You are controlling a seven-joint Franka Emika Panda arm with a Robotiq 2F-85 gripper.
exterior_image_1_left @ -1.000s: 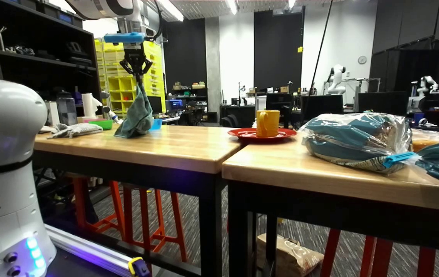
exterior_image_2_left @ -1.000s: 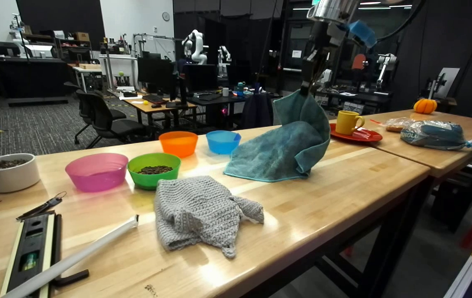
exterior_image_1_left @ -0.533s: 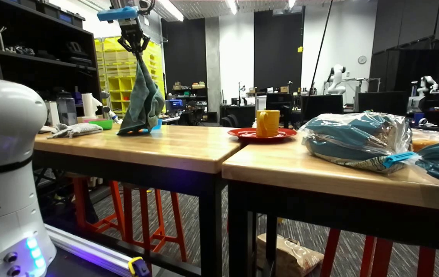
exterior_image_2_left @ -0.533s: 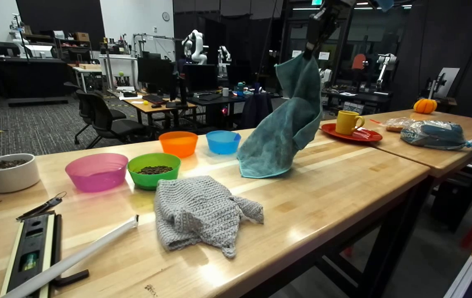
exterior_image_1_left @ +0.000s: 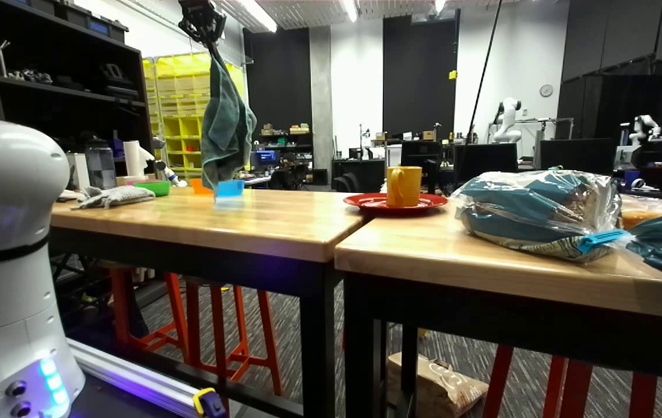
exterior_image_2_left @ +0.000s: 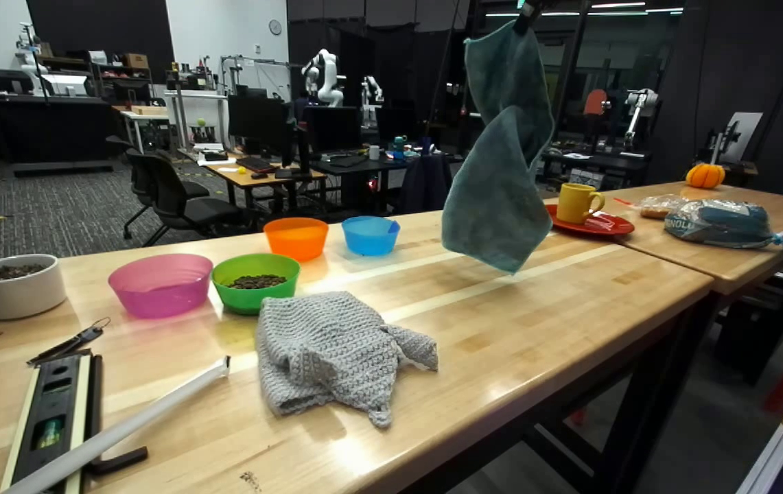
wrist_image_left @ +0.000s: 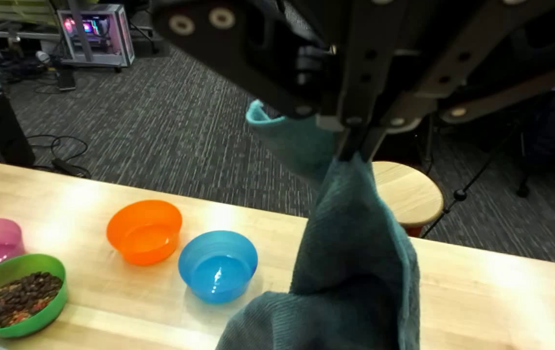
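A teal cloth (exterior_image_2_left: 501, 185) hangs twisted from my gripper (wrist_image_left: 357, 154), whose fingers are shut on it near one corner. In an exterior view the cloth (exterior_image_1_left: 226, 122) dangles over the wooden table, its lowest tip just above the surface. The wrist view shows folds of the cloth (wrist_image_left: 350, 243) dropping below the fingertips, with a loose flap behind them. Nearest beneath is a blue bowl (wrist_image_left: 218, 267), with an orange bowl (wrist_image_left: 145, 232) beside it. The upper part of the gripper is cut off by the frame's top in both exterior views.
A grey knitted cloth (exterior_image_2_left: 343, 357) lies near a green bowl (exterior_image_2_left: 255, 285) of dark pellets and a pink bowl (exterior_image_2_left: 161, 287). A yellow mug (exterior_image_1_left: 404, 187) stands on a red plate (exterior_image_1_left: 360, 201). Farther along is a bagged loaf (exterior_image_1_left: 534, 215). A spirit level (exterior_image_2_left: 55, 418) lies at one end.
My gripper has risen, lifting the teal cloth until its lower end left the tabletop. The cloth has stretched out into a longer hang, and the orange bowl behind it has come into sight.
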